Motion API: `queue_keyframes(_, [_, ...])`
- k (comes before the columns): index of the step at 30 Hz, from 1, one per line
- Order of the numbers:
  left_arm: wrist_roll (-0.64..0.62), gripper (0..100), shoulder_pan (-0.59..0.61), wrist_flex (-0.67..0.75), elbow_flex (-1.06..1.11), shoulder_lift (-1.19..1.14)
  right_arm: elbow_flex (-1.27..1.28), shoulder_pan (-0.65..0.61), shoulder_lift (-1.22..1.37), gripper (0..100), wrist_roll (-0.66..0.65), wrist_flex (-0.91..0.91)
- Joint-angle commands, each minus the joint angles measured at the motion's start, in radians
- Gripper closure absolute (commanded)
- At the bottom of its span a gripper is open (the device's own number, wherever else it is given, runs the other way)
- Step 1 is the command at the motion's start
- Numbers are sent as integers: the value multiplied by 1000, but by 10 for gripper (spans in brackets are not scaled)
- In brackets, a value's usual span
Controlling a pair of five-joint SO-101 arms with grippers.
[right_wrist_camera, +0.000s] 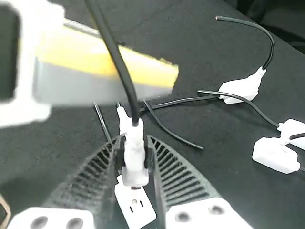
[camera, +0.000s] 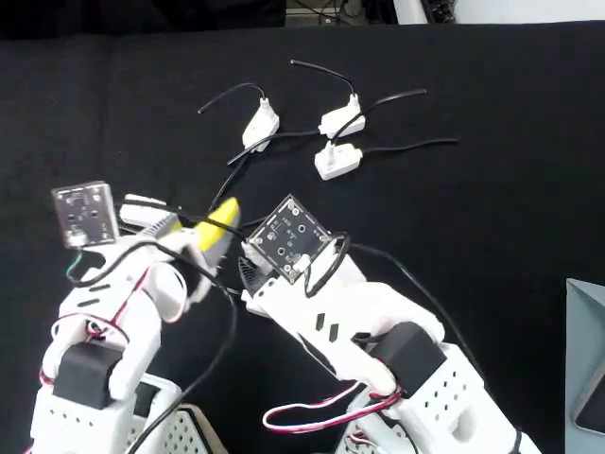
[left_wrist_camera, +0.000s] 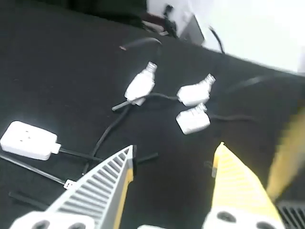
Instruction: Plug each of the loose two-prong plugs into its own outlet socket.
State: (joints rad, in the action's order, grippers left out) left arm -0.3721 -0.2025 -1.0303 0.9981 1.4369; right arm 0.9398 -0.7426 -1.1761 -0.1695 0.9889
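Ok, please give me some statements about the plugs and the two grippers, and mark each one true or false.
1. One loose plug lies on the black table. True.
2. The left gripper is shut on a plug. False: it is open and holds nothing.
3. The right gripper grips a white plug. True.
4. The outlet socket near the left arm is yellow. False: it is white.

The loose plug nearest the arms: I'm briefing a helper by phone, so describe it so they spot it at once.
On the black table, three white plugs, already in outlets, lie toward the far edge. Two form a far row, left plug and right plug; the nearest loose plug lies by the left gripper, near the open outlets. Its cord runs off to the left wrist view's left.
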Motion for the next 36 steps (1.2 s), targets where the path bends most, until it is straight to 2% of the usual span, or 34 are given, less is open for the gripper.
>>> queue_keyframes(1, [75, 733, -65, -32, -65, 12, -2, -14, -13, 987, 11, -14])
queue_keyframes(12, [259, 734, -196, -54, 84, 339, 15, -9, -13, 987, 12, -14])
queue_keyframes(16, [267, 734, -176, -54, 140, 379, 19, -9, -13, 987, 15, -12])
queue_keyframes(19, [265, 734, -91, -52, 137, 379, 13, 3, -13, 987, 46, -8])
queue_keyframes(24, [276, 734, 91, -55, 116, 377, 7, 167, -13, 987, 46, 41])
queue_keyframes(26, [327, 734, 131, -57, 122, 376, 21, 233, -13, 987, 46, 54])
queue_keyframes(31, [443, 732, 137, -112, 105, 285, 110, 333, -13, 987, 41, 46])
queue_keyframes(36, [531, 729, 137, -118, 47, 34, 203, 459, -13, 987, 46, -37])
